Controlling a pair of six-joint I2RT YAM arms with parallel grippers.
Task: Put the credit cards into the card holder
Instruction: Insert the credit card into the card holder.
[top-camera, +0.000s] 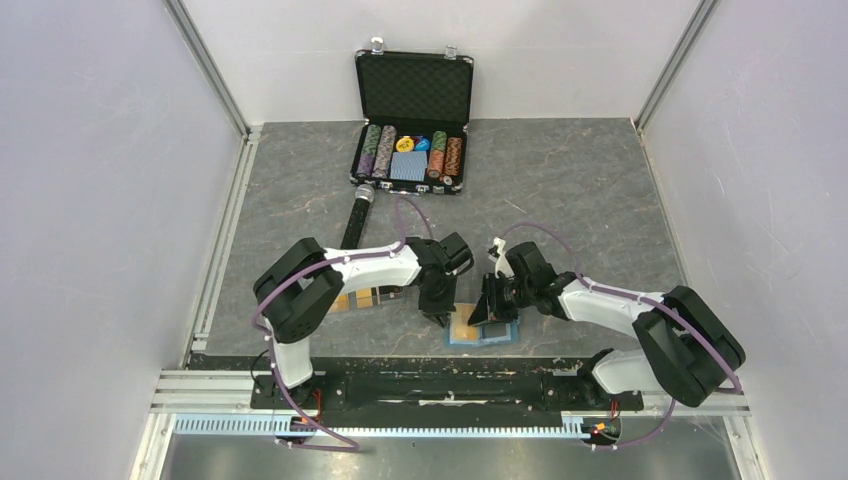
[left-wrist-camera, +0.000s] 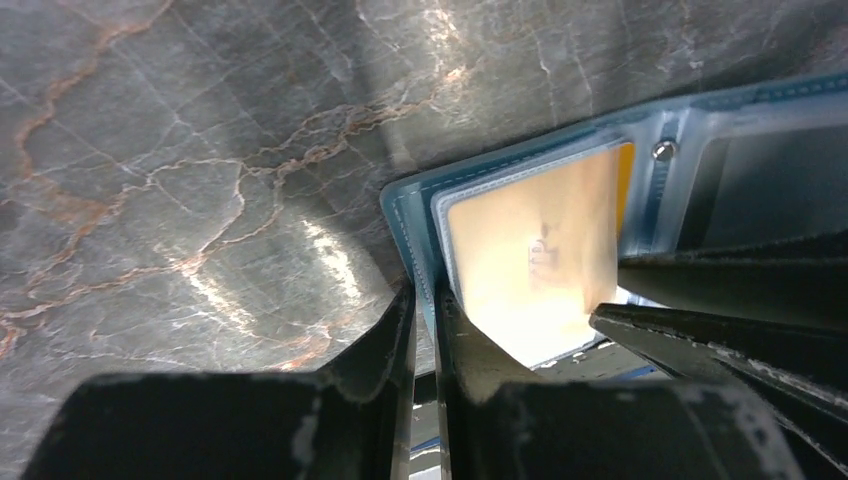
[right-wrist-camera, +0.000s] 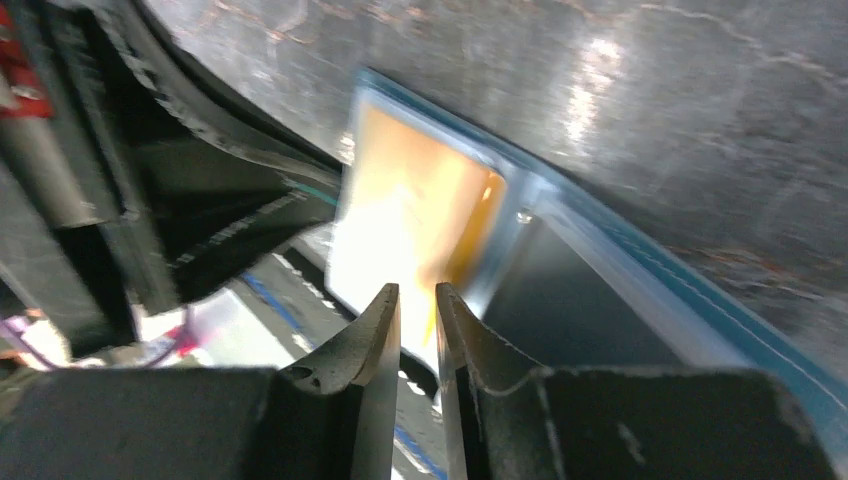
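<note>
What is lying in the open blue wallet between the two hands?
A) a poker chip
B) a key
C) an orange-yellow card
C: the left wrist view shows a flat orange-yellow card at the clear pocket of the open wallet.

Open chip case (top-camera: 413, 100) at rear; black cylinder (top-camera: 355, 220) beside.

Grey marbled tabletop (top-camera: 600, 180), white walls (top-camera: 90, 200)
</note>
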